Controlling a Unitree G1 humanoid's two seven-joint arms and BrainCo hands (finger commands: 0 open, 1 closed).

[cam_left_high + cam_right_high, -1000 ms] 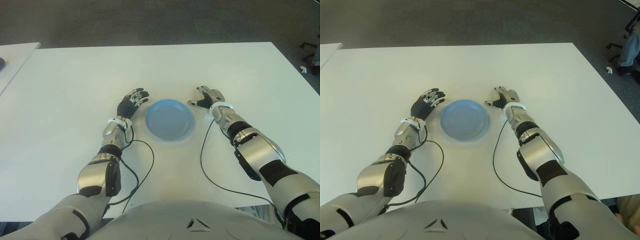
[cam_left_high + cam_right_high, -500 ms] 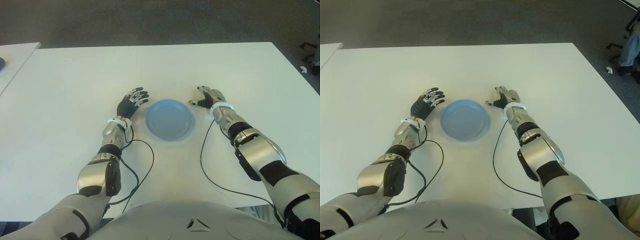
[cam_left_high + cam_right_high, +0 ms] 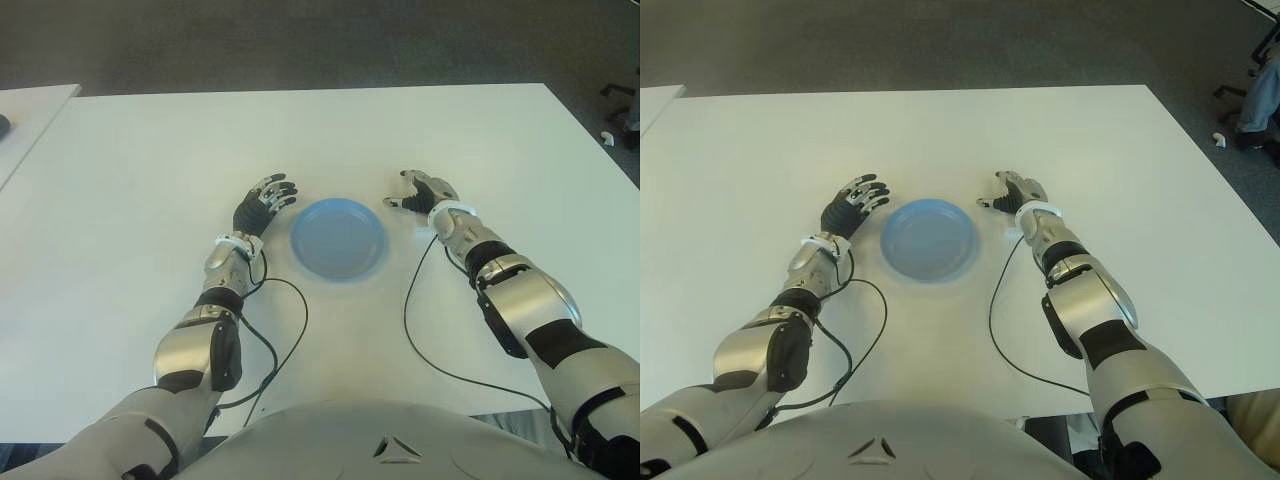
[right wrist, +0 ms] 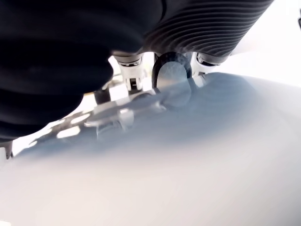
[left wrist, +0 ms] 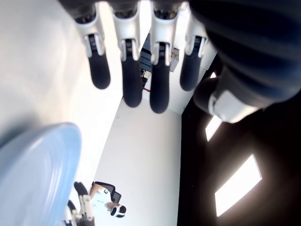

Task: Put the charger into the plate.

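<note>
A round blue plate (image 3: pixel 303 240) lies on the white table (image 3: pixel 150 150) between my two hands, with nothing in it. My left hand (image 3: pixel 265 203) shows just left of the plate, fingers (image 5: pixel 131 80) half curled and holding nothing. The plate's rim (image 5: pixel 33 179) is close by in the left wrist view. My right hand (image 3: pixel 420 192) shows just right of the plate, palm down. In the right wrist view a pale glossy surface (image 4: pixel 188 155) lies close under that hand. I cannot make out the charger in any view.
Black cables (image 3: pixel 290 300) trail from both wrists across the near part of the table toward my body. A second white table (image 3: pixel 25 110) stands at the far left. Dark floor lies beyond the far edge.
My right hand has shifted a little to the right, away from the plate. The left hand and the plate have stayed put.
</note>
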